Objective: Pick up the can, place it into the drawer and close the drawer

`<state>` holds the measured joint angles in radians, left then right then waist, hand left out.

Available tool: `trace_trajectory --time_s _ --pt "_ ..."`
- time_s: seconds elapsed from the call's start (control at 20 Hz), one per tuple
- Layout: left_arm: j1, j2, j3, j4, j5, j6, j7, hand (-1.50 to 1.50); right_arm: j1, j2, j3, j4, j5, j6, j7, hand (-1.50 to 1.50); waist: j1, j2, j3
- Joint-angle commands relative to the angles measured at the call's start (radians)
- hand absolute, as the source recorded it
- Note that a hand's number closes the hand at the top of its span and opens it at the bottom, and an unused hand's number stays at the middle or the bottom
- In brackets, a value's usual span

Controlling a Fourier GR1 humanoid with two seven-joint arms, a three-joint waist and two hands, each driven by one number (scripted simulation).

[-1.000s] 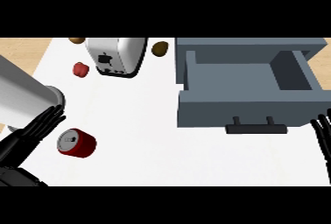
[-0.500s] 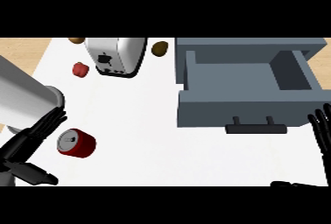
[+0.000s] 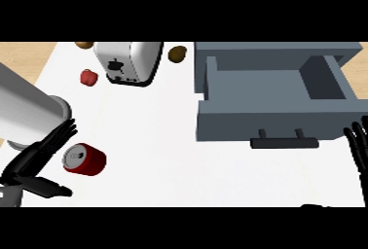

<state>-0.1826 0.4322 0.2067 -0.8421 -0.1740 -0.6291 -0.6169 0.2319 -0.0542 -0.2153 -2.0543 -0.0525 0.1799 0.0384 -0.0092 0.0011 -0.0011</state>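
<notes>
One red cylindrical can, silver top, beside open-fingered left hand.

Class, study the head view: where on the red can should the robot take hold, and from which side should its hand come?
Probably round the curved side wall of the red can, which stands upright with its silver top facing up. The open left hand is right beside it on its left, so coming from that side seems shortest; the right hand rests far off.

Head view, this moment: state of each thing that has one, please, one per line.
drawer: pulled open, nothing visible inside
can: upright on the counter, not held
left hand: open, fingers straight beside the can
right hand: open, at the view's right edge
toaster: upright, untouched
</notes>
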Motion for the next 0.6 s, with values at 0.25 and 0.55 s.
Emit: trace_trajectory --time_s 0.25,0.55 --pt "-0.058 -0.002 -0.050 0.193 -0.032 -0.033 -0.176 -1.50 0.025 0.031 0.025 -0.017 0.031 -0.008 -0.014 -1.50 -0.002 0.000 0.000" --pt "-0.122 0.022 -0.058 0.309 -0.030 -0.034 -0.239 -1.50 0.009 -0.007 -0.021 -0.003 -0.016 0.029 -0.016 -1.50 -0.005 0.002 -0.001"
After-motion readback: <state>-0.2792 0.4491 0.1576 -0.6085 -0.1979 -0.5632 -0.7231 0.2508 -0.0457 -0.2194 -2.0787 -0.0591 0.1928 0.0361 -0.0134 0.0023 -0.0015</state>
